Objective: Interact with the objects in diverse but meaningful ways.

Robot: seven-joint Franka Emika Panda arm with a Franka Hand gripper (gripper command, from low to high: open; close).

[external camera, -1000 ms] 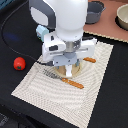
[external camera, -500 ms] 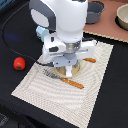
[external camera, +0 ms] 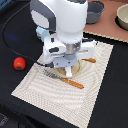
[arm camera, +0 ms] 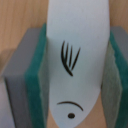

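My gripper [external camera: 67, 67] hangs low over the striped placemat [external camera: 95, 95], above a tan round disc [external camera: 75, 69]. In the wrist view my gripper [arm camera: 75, 75] has its green pads [arm camera: 36, 85] pressed on both sides of a small white elongated piece [arm camera: 77, 45] with a drawn face. A red tomato [external camera: 19, 63] lies on the black table at the exterior view's left. A pale blue-white carton [external camera: 42, 34] shows behind the arm. A dark grey two-handled pot [external camera: 95, 11] sits at the back. The banana is out of view.
A fork with an orange handle [external camera: 70, 81] lies on the placemat just in front of the gripper. Another orange-handled utensil [external camera: 90, 61] pokes out on the exterior view's right. A beige bowl [external camera: 122, 17] stands on the back right. A black cable [external camera: 10, 37] curves along the left.
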